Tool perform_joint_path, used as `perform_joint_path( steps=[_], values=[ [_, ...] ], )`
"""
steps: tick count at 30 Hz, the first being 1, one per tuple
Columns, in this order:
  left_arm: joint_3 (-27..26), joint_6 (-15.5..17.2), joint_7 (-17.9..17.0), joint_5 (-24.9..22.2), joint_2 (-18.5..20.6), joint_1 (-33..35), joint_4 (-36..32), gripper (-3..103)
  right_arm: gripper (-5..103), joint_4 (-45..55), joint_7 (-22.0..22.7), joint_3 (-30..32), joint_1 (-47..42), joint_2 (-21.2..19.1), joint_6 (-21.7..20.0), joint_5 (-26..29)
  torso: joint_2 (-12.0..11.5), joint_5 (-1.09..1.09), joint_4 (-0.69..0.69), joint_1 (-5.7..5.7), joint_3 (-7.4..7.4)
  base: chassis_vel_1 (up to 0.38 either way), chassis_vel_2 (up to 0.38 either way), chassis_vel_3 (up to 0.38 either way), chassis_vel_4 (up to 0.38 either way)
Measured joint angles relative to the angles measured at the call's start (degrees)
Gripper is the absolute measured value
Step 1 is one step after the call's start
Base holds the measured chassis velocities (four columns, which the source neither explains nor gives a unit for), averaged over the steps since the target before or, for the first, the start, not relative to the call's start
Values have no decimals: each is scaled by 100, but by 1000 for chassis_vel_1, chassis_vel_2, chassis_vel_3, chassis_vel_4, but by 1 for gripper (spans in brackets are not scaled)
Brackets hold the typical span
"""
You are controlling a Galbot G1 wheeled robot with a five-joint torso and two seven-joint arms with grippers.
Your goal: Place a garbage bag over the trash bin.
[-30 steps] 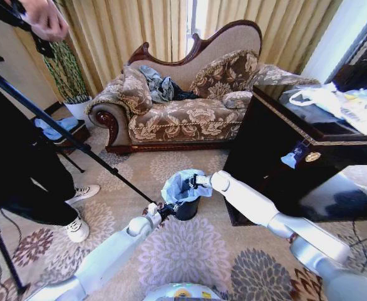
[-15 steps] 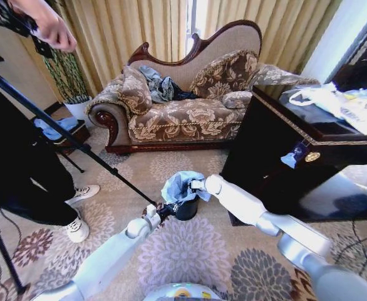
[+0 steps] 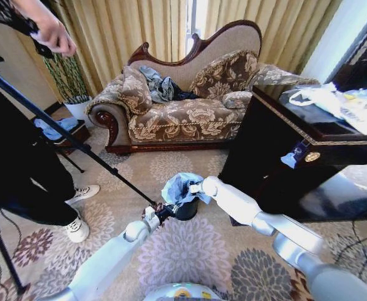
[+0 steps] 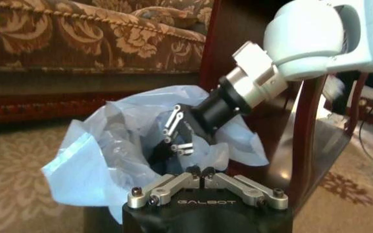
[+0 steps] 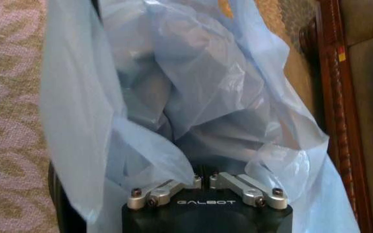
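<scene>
Compared with the frame one second earlier, the right arm has drawn leftward and lower in the head view, its wrist now lying over the bag's right edge; the left arm has shifted only slightly, and the bag's top looks more bunched.

Left of frame, head view: a tripod leg (image 3: 64, 139) runs diagonally across the carpet (image 3: 190, 251), with a person's shoes (image 3: 77, 229) beside it. The left hand (image 3: 160, 210) sits at the lower left rim of the trash bin (image 3: 186, 210), just left of centre. In the left wrist view its fingers (image 4: 173, 183) meet at the tips, closed on the near edge of the garbage bag (image 4: 102, 145).

Centre: the garbage bag (image 3: 178, 187) is draped in and over the bin, which stands on the carpet in front of the sofa (image 3: 177, 113). The bag's pale blue film stands up crumpled above the rim. The right hand (image 4: 173, 138) reaches down into the bag's mouth; in the right wrist view plastic (image 5: 193, 97) surrounds it and its fingers are shut, but I cannot tell whether they grip anything.

Right: a dark wooden surface (image 3: 321, 135) carrying white plastic bags (image 3: 334, 103) stands just beside the bin. Curtains (image 3: 133, 28) hang behind the sofa.
</scene>
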Motion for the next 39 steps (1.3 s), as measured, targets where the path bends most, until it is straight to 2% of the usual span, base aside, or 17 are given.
perform_joint_path(
  steps=[7, 9, 10, 14, 16, 18, 19, 20, 24, 28, 29, 31, 32, 34, 36, 37, 39],
  values=[
    [22, -343, 127, 232, 25, 14, 326, 0, -3, 180, 19, 59, -97, -90, 0, 28, 0, 0, 0, 0, 0, 0, 0, 0, 0],
    [50, -415, 148, 303, 9, -4, 442, 0, 8, 291, 37, 79, -114, -142, -4, 72, 0, 0, 0, 0, 0, 0, 0, 0, 0],
    [50, -415, 148, 303, 9, -4, 442, 0, 8, 291, 37, 79, -114, -142, -4, 72, 0, 0, 0, 0, 0, 0, 0, 0, 0],
    [123, -589, 156, 365, -26, -48, 644, -1, 24, 643, 74, 110, -116, -297, -41, 236, 0, 0, 0, 0, 0, 0, 0, 0, 0],
    [149, -643, 168, 364, -30, -61, 679, 10, 34, 948, 84, 163, -112, -423, -80, 366, 0, 0, 0, 0, 0, 0, 0, 0, 0],
    [158, -664, 190, 362, -30, -71, 691, 10, 40, 1080, 84, 169, -104, -482, -102, 428, 0, 0, 0, 0, 0, 0, 0, 0, 0],
    [167, -700, 222, 362, -34, -86, 721, 15, 40, 1194, 84, 175, -93, -541, -123, 490, 0, 1, 0, 0, 0, 0, 0, 0, 0],
    [167, -700, 222, 362, -34, -86, 721, 15, 40, 1194, 84, 175, -93, -541, -123, 490, 0, 1, 0, 0, 0, 0, 0, 0, 0],
    [179, -816, 335, 372, -61, -109, 820, 36, 61, 1557, 106, 282, -124, -767, -224, 732, 0, 0, 0, 0, 0, 0, 0, 0, 0],
    [170, -904, 422, 387, -74, -91, 871, 47, 73, 1749, 136, 431, -209, -940, -310, 847, 0, 1, 0, 0, 0, 0, 0, 0, 0],
    [169, -920, 445, 394, -79, -84, 882, 58, 83, 1804, 144, 503, -249, -1028, -331, 875, 0, 1, 0, 0, 0, 0, 0, 0, 0],
    [169, -927, 455, 396, -83, -83, 891, 58, 83, 1826, 145, 541, -272, -1089, -338, 888, 0, 0, 0, 0, 0, 0, 0, 0, 0],
    [175, -935, 466, 398, -94, -85, 912, 69, 94, 1846, 145, 578, -295, -1194, -349, 926, 0, 1, 0, 0, 0, 0, 0, 0, 0],
    [181, -940, 472, 400, -102, -88, 926, 69, 94, 1846, 145, 588, -297, -1241, -355, 948, 0, 1, -1, 0, 0, 0, 0, 0, 0],
    [200, -956, 477, 402, -136, -111, 970, 80, 99, 1778, 136, 583, -277, -1355, -362, 1005, 0, 1, -1, 0, 0, 0, 0, 0, 0],
    [200, -956, 477, 402, -136, -111, 970, 80, 99, 1778, 136, 583, -277, -1355, -362, 1005, 0, 1, -1, 0, 0, 0, 0, 0, 0],
    [201, -957, 477, 393, -130, -115, 925, 91, 100, 1846, 137, 553, -258, -1521, -376, 1170, 0, 0, 0, 0, 0, 0, 0, 0, 0]
  ],
)
